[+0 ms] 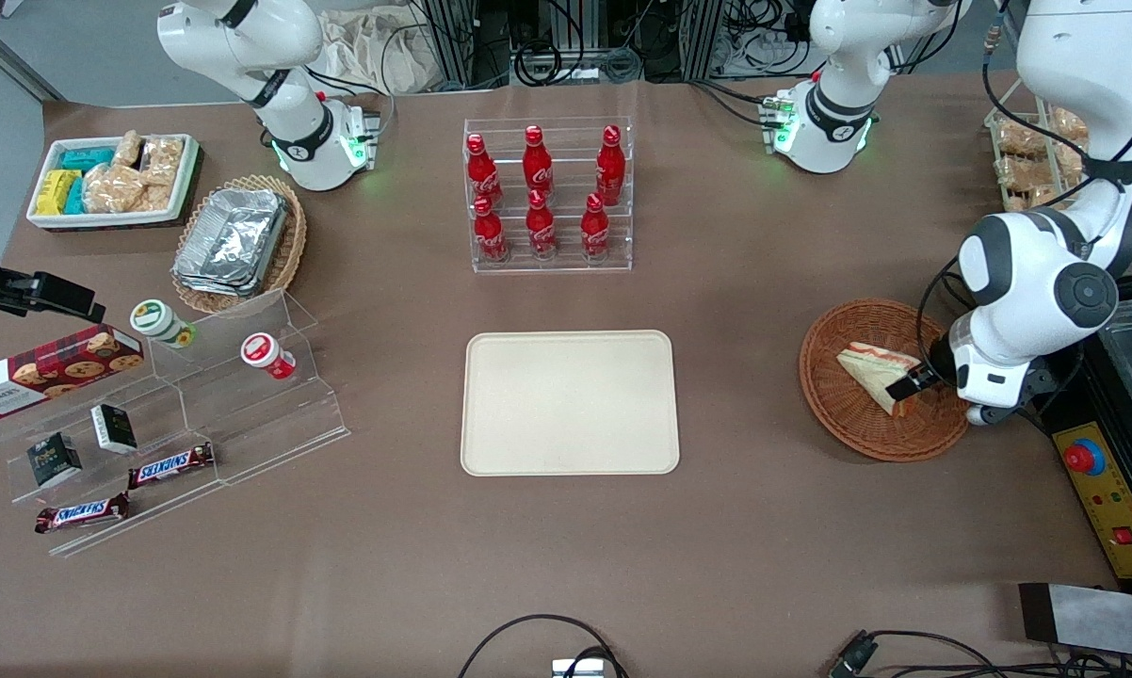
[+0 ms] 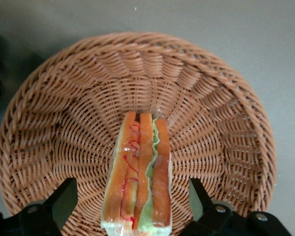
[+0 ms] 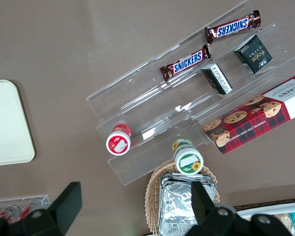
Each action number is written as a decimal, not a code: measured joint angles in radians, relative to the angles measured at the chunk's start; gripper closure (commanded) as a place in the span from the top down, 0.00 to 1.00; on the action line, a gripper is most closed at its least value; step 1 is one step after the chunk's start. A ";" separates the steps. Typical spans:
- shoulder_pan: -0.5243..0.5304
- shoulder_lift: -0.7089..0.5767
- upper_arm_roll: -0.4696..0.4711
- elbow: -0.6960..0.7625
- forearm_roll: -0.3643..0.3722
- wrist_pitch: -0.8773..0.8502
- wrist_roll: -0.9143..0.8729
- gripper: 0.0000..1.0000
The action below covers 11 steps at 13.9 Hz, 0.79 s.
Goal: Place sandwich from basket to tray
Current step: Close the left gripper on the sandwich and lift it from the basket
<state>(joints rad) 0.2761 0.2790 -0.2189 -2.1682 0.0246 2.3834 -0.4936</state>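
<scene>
Brown tabletop: we note the sandwich (image 2: 140, 172) lying in the basket (image 2: 59, 98), its long axis running between the wide-spread fingers (image 2: 64, 199) of the gripper (image 2: 132, 206) — fingers flank it, apparently not yet touching.

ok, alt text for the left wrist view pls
A wedge sandwich with orange and green filling lies in a round reddish-brown wicker basket, its cut side facing the camera. The open gripper straddles it, one dark finger on each side, not touching it.
</scene>
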 measured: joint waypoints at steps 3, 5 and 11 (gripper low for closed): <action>0.000 0.004 -0.001 -0.017 0.000 -0.003 0.000 1.00; -0.002 0.006 -0.003 -0.026 0.000 -0.008 0.000 1.00; -0.009 0.030 -0.012 -0.016 0.000 -0.034 0.001 0.00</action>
<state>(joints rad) 0.2668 0.3087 -0.2311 -2.1844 0.0245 2.3498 -0.4927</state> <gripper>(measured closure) 0.238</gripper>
